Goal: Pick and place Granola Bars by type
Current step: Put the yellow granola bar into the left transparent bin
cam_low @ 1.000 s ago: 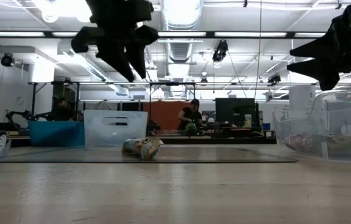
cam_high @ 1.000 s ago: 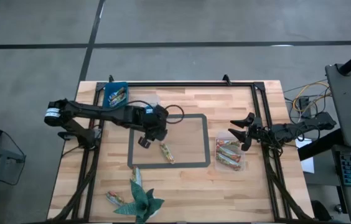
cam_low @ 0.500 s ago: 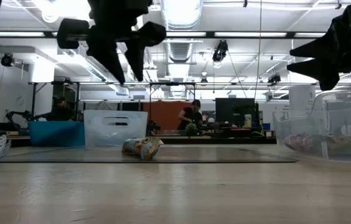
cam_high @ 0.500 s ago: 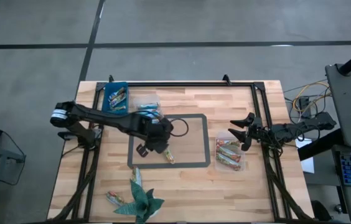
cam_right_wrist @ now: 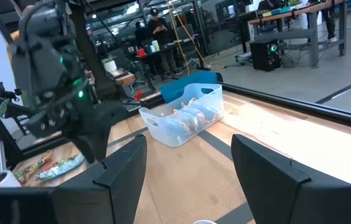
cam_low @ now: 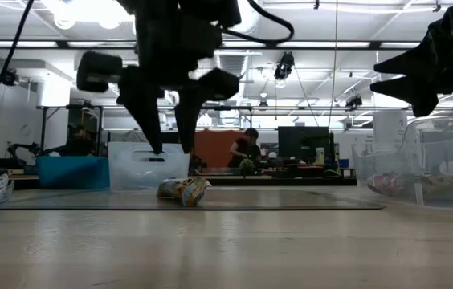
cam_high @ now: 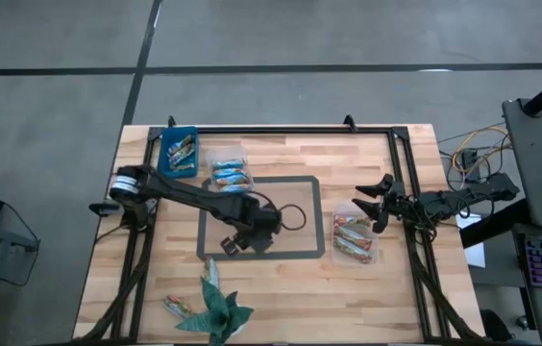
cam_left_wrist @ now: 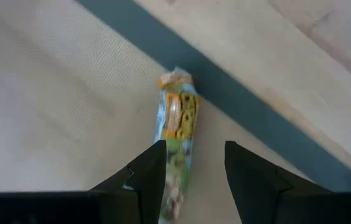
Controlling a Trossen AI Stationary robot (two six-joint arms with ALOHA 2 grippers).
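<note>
1 granola bar (cam_left_wrist: 177,134) in a green and orange wrapper lies flat inside the dark taped rectangle (cam_high: 315,216) on the table, and my left gripper (cam_left_wrist: 190,171) hangs right above it, fingers partly open to either side, not touching it. My right gripper (cam_high: 369,207) waits, fingers apart, above the clear tub (cam_high: 356,240) of bars.
</note>
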